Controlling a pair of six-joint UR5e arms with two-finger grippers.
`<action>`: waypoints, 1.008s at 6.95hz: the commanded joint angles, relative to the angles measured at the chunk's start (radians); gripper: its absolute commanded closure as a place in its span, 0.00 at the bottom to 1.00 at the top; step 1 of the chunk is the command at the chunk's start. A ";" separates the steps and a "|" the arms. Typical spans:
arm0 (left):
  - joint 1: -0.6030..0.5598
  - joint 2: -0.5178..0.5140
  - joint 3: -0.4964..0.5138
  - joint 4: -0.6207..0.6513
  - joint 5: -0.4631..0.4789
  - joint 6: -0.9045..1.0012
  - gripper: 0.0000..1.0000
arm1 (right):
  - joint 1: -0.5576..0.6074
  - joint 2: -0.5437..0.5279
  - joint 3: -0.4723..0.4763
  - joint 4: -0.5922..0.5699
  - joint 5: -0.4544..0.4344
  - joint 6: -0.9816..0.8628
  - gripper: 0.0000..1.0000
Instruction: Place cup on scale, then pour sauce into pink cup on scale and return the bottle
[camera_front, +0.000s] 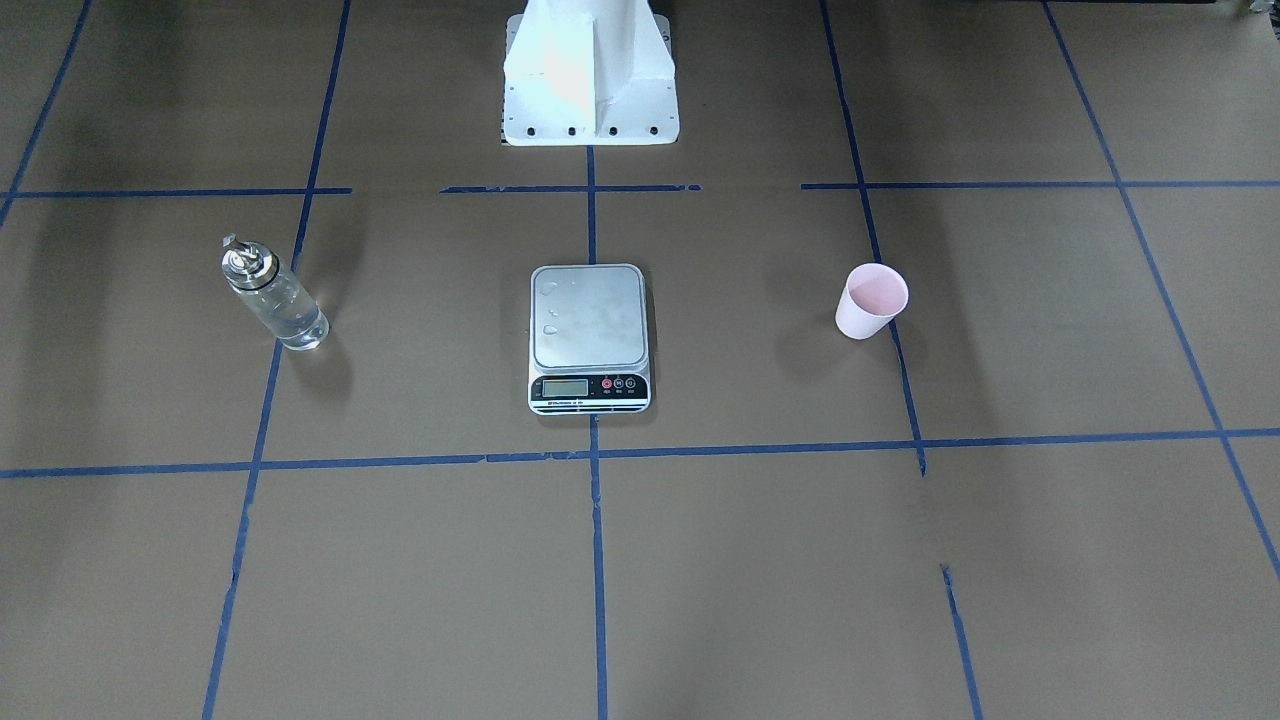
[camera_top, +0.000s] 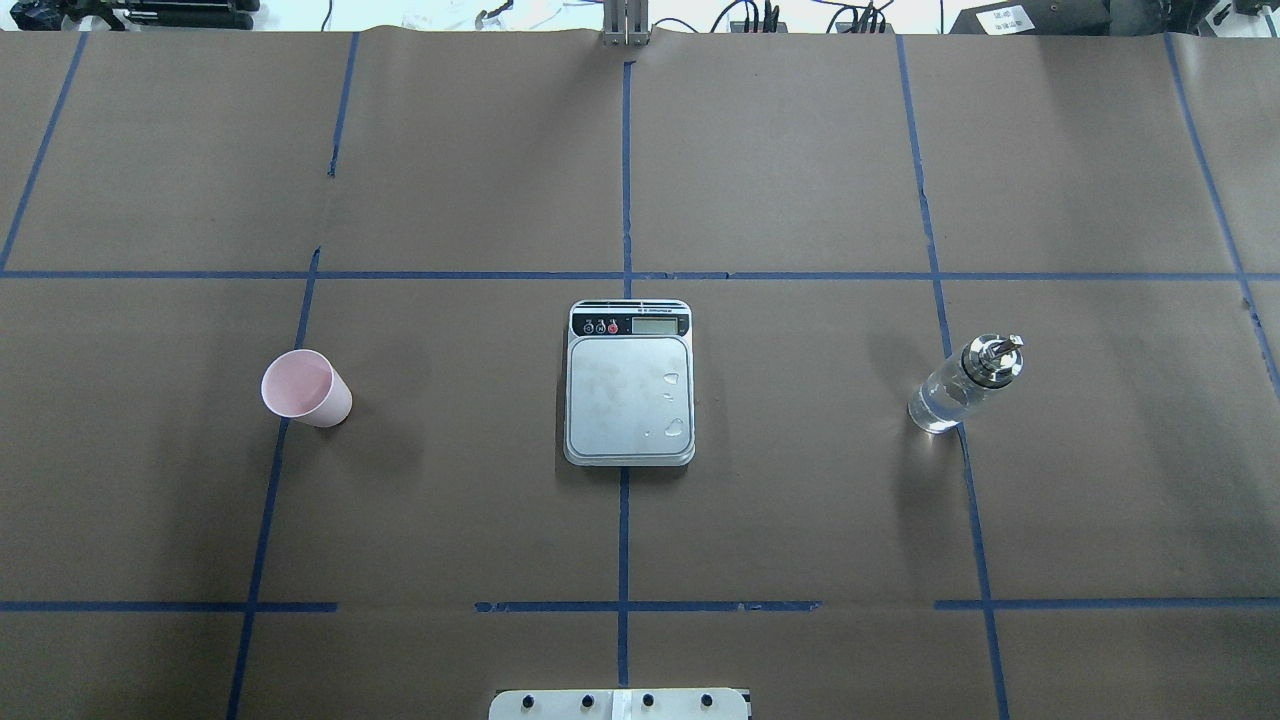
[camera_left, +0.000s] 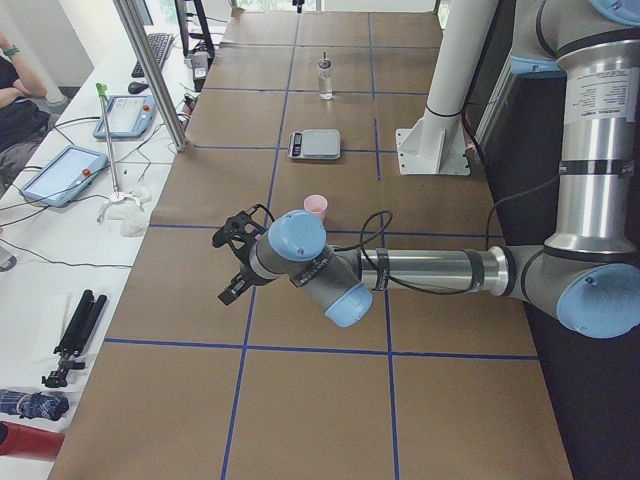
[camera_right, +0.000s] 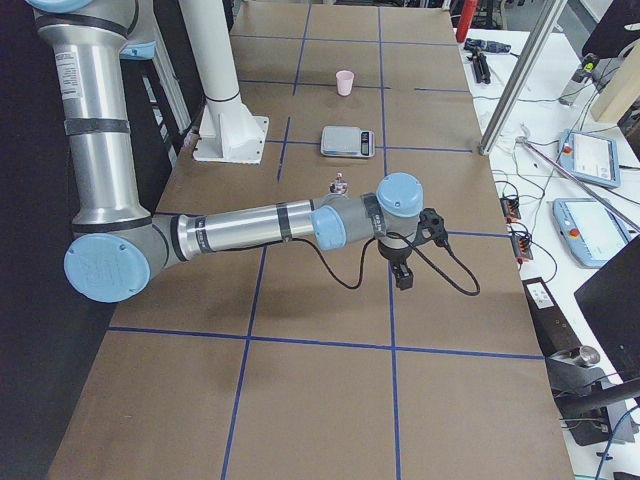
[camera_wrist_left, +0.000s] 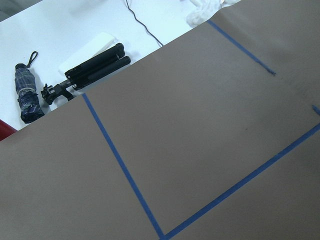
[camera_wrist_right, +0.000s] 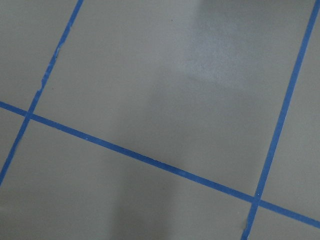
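Observation:
The pink cup (camera_front: 871, 301) stands upright on the brown table, well to the robot's left of the scale; it also shows in the overhead view (camera_top: 305, 388). The scale (camera_front: 588, 320) sits mid-table with droplets on its bare platform (camera_top: 628, 390). The clear glass bottle (camera_front: 272, 298) with clear sauce stands to the robot's right (camera_top: 962, 386). My left gripper (camera_left: 230, 290) hangs over the table far to the left of the cup. My right gripper (camera_right: 404, 276) hangs beyond the bottle. Both show only in side views, and both are open.
The white robot base (camera_front: 590, 80) stands behind the scale. Blue tape lines (camera_top: 624, 180) grid the table. A black tripod (camera_wrist_left: 92, 70) and a folded umbrella (camera_wrist_left: 27, 97) lie off the table's left end. Tablets (camera_left: 60, 172) and cables lie on the operators' side bench.

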 joint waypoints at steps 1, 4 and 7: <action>0.149 0.009 -0.012 -0.076 -0.115 -0.105 0.00 | 0.000 -0.027 -0.005 0.142 0.003 0.107 0.00; 0.475 0.019 -0.215 -0.082 0.175 -0.670 0.00 | -0.002 -0.032 0.003 0.168 -0.001 0.167 0.00; 0.751 0.018 -0.274 0.023 0.521 -0.975 0.14 | -0.002 -0.039 0.003 0.168 -0.003 0.167 0.00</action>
